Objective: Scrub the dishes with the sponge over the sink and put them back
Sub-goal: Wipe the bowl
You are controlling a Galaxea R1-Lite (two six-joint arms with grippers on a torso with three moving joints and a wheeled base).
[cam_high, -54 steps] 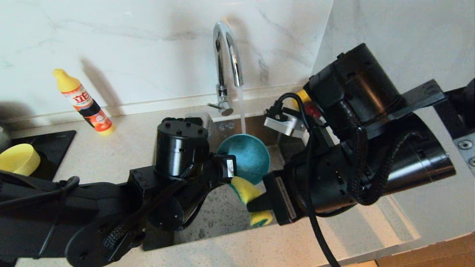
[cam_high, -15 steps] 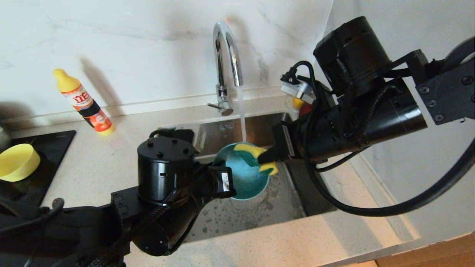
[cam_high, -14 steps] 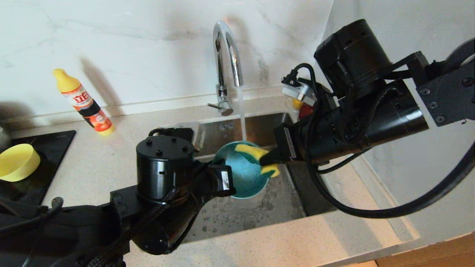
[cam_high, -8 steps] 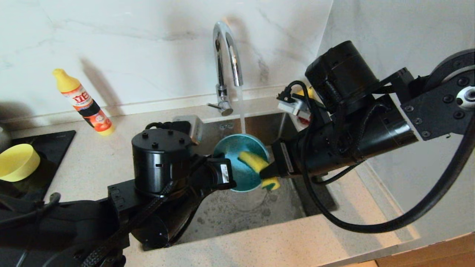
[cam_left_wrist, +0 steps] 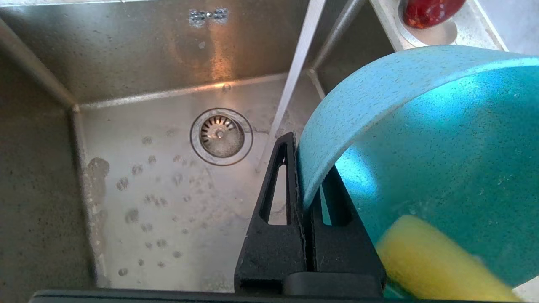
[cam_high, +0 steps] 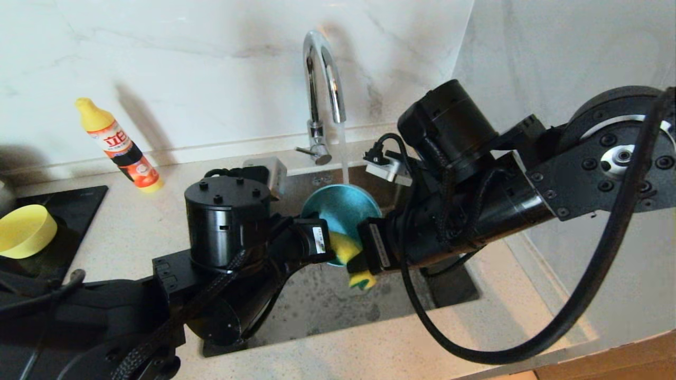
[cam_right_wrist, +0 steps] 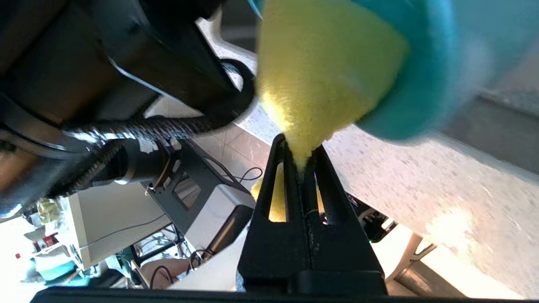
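1. We see the sink (cam_high: 338, 301) at lower centre of the head view, tap (cam_high: 322, 84) running above it.
2. Light blue bowl (cam_high: 338, 208) sits mid-frame over the sink, tilted, its rim pinched by the left gripper (cam_left_wrist: 309, 198).
3. Sponge (cam_high: 351, 256) is clamped in the right gripper (cam_right_wrist: 301, 168), touching the bowl's lower edge.
4. Yellow bowl (cam_high: 24, 230) sits at far left.

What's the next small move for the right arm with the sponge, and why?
Probably sweep the sponge back up across the blue bowl. The right gripper has it at the bowl's lower rim, partly off the edge, while the left gripper grips the rim, holding the bowl beside the tap's stream.
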